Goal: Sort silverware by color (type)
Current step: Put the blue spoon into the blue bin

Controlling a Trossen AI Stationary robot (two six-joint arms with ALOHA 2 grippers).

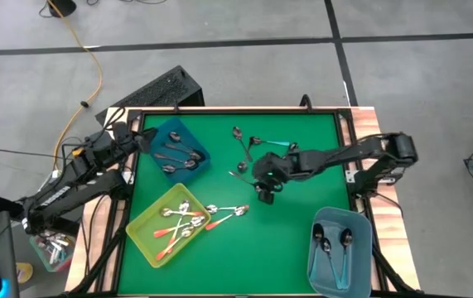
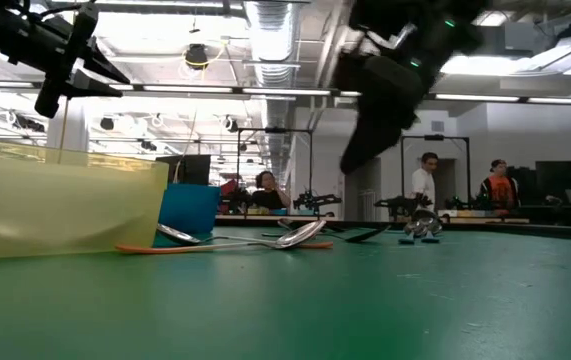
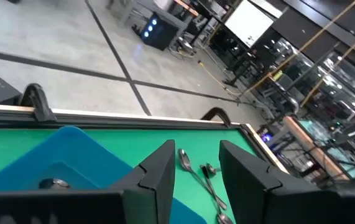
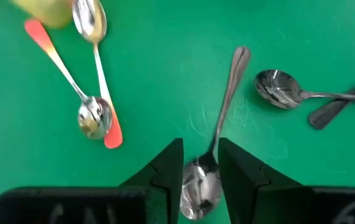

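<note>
**Four cameras, one green counter**

The high view looks straight down on the whole counter [image 1: 236,240]. The low view skims level across it toward the room. Each wrist view sits close behind its own hand; both show loose spoons [image 4: 217,134] also seen overhead.

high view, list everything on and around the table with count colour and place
orange-handled spoons: several, silver with orange-red handles, in the yellow bin and spilling onto the mat beside it
grey spoons: a few, dark grey, in the blue bin
teal-handled spoons: three in the light-blue bin, one loose on the far side
loose spoons: a few, mid-table, far side
yellow bin: one, near left
blue bin: one, far left
light-blue bin: one, near right
table: one, green mat
left gripper: part open, over the blue bin
right gripper: part open, above a grey spoon's bowl end
</note>
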